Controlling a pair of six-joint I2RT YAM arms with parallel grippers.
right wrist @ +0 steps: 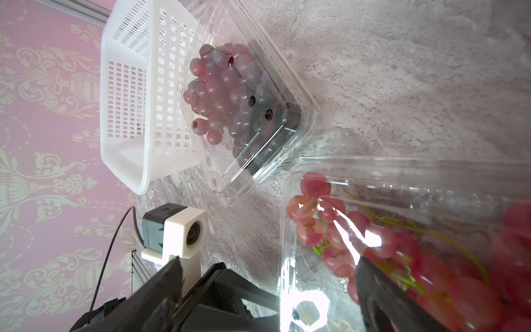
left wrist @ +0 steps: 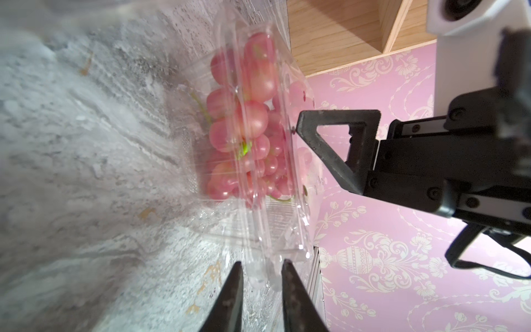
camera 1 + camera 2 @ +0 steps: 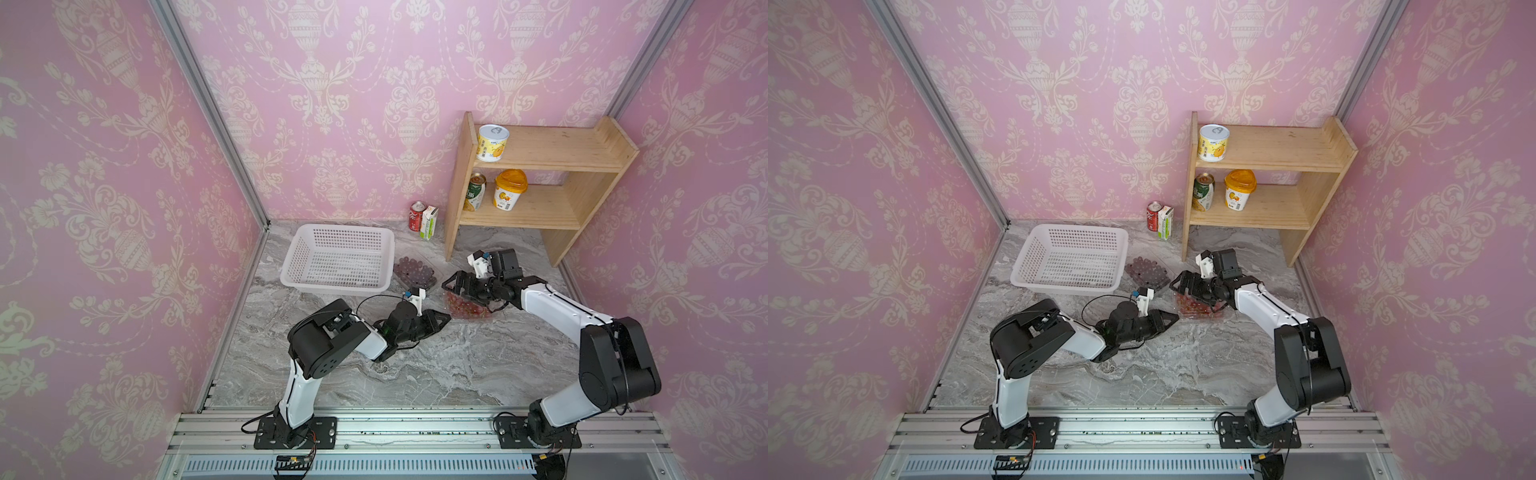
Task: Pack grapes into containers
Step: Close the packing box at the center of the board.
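A clear clamshell container (image 3: 478, 312) (image 2: 258, 218) of pink-red grapes (image 2: 250, 115) (image 1: 330, 230) lies right of centre, its lid down over them. My left gripper (image 3: 447, 318) (image 2: 261, 268) is closing on the two clear tabs at its near corner. My right gripper (image 3: 455, 286) (image 1: 270, 267) stands open above it. One of its fingers (image 2: 324, 138) touches the lid; the other hangs outside the box. A second container (image 3: 415, 272) (image 1: 258, 120) with dark purple grapes (image 1: 221, 95) sits closed beside the basket.
A white perforated basket (image 3: 340, 286) stands at the back left, touching the dark-grape container. A red can (image 3: 417, 216) and a small carton (image 3: 429, 223) stand by the back wall. A wooden shelf (image 3: 536, 195) holding tubs and a can fills the back right corner.
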